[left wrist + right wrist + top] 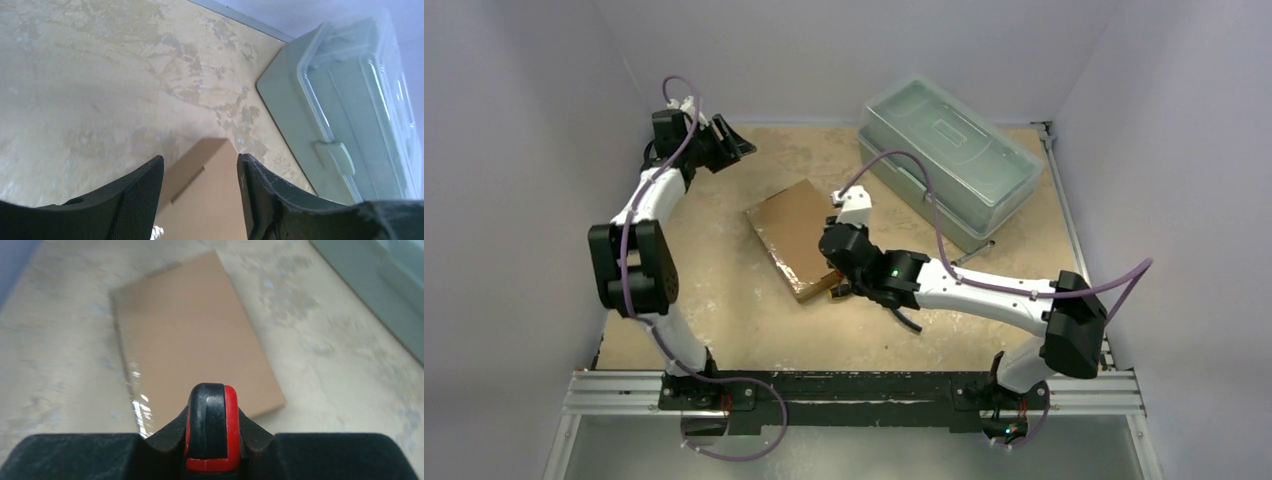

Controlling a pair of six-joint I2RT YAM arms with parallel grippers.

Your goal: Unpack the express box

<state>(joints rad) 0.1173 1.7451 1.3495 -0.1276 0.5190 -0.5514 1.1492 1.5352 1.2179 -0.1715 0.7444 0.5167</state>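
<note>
The express box (pixel 794 235) lies flat near the middle of the table (pixel 724 325). Its lid is down and it is turned at an angle, so one corner points toward the far side. From where I stand it looks closed. In the right wrist view, a strip of clear tape (pixel 137 410) glints along its left edge.

The right gripper (pixel 836 288) is at the box's near right corner. In its own camera the two fingers are closed on something, with a black and red object visible between the pads. The tip sits over the near edge of the cardboard, but I cannot tell whether it touches.

The left gripper (pixel 736 148) is at the far left of the table, well apart from the box and lifted off the surface. Its wrist camera shows the fingers (pixel 140 200) spread wide with nothing held, and a corner of the brown box shows between them below.

A plastic toolbox (pixel 949 160), translucent grey-green with its lid on, stands at the far right. It is near the box but not touching it.
</note>
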